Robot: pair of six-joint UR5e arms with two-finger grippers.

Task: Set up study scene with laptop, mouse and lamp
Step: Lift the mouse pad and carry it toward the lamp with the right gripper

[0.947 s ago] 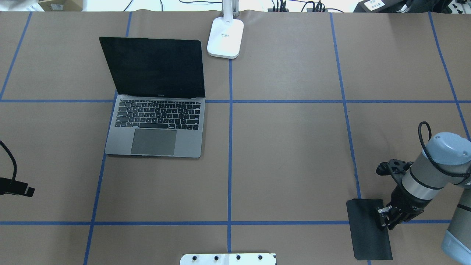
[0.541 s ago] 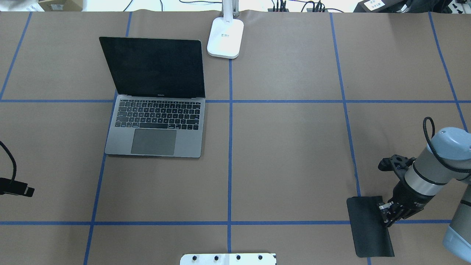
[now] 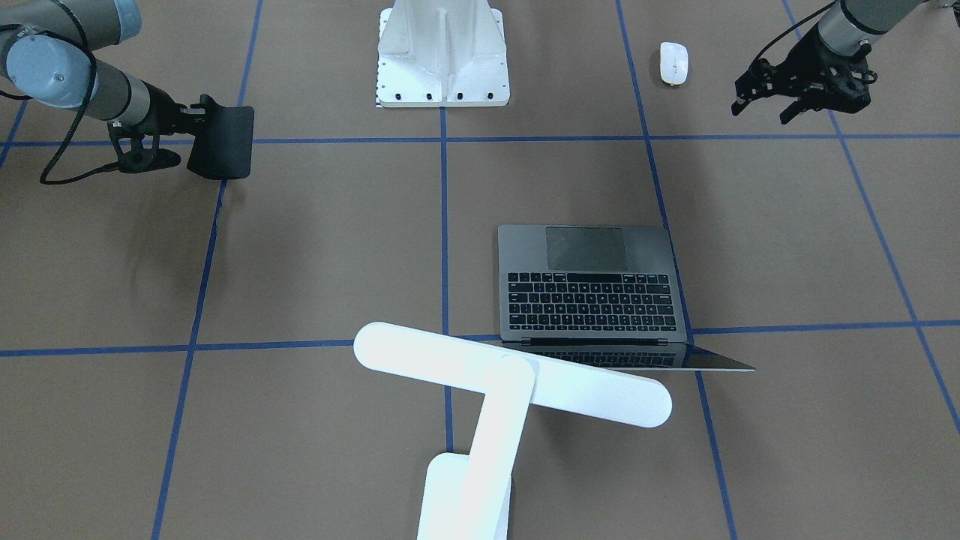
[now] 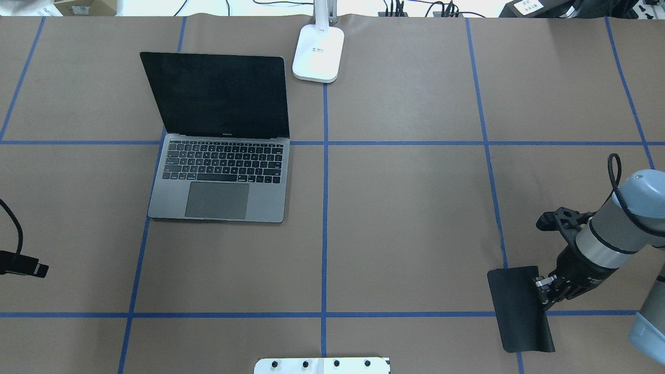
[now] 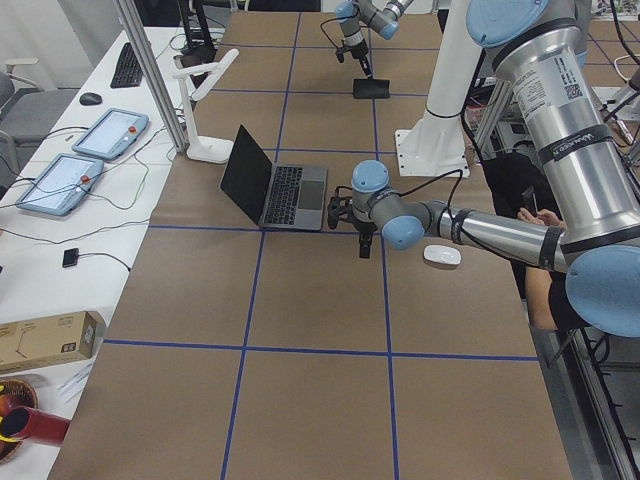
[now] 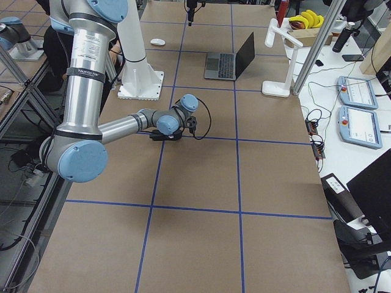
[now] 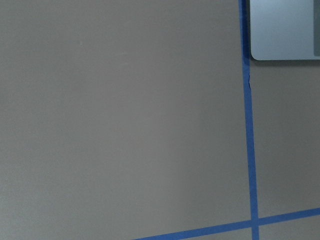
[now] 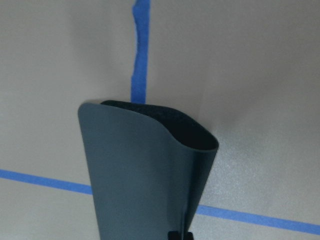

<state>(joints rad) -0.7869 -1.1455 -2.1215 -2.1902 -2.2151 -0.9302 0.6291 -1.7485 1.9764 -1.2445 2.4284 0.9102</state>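
The open dark-grey laptop sits left of centre, screen facing the robot. Behind it, at the far edge, stands the white lamp, its bar head reaching over the laptop's lid side. The white mouse lies near the robot's base on its left side. My left gripper hovers open and empty just beside the mouse. My right gripper is shut on the edge of a black mouse pad, which hangs curled off the table.
The white ribbed pedestal stands at the near centre edge. Blue tape lines grid the brown table. Tablets and cables lie beyond the far edge. A person sits by the robot.
My right gripper has drawn the mouse pad a little away from the robot's edge and lifted it, so it curls more. The laptop, lamp and left arm have stayed put.
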